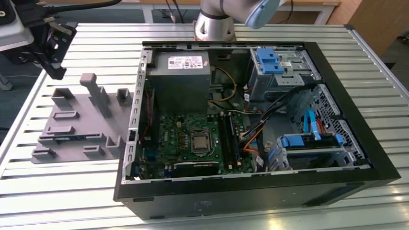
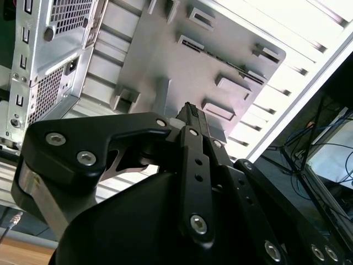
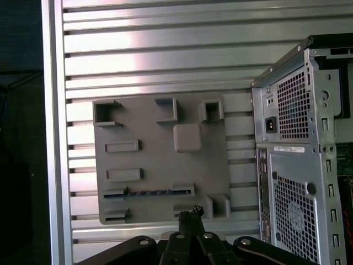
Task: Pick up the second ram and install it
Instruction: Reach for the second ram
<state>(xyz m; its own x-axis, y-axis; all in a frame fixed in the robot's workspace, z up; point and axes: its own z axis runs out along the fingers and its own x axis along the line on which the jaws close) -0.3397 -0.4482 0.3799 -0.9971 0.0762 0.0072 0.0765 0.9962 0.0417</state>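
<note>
The second ram (image 3: 149, 192) is a thin dark stick lying on edge in a long slot of the grey fixture plate (image 3: 160, 160). The same ram (image 1: 64, 139) sits near the plate's front in the exterior view, and the second wrist view catches it as a dark strip (image 2: 226, 57). My gripper (image 1: 56, 73) hangs well above the table, over the plate's far left corner. Its black fingertips (image 3: 192, 212) are pressed together with nothing between them, as the gripper (image 2: 190, 110) also appears in the second wrist view. The black memory slots (image 1: 230, 139) run beside the processor socket on the motherboard.
The open computer case (image 1: 255, 191) lies on the slatted metal table (image 1: 57, 187), to the exterior view's right of the fixture plate. A tall grey post stands up from the plate. Cables and blue drive cages (image 1: 307, 141) crowd the case's right side. The arm's base (image 1: 214, 24) stands behind the case.
</note>
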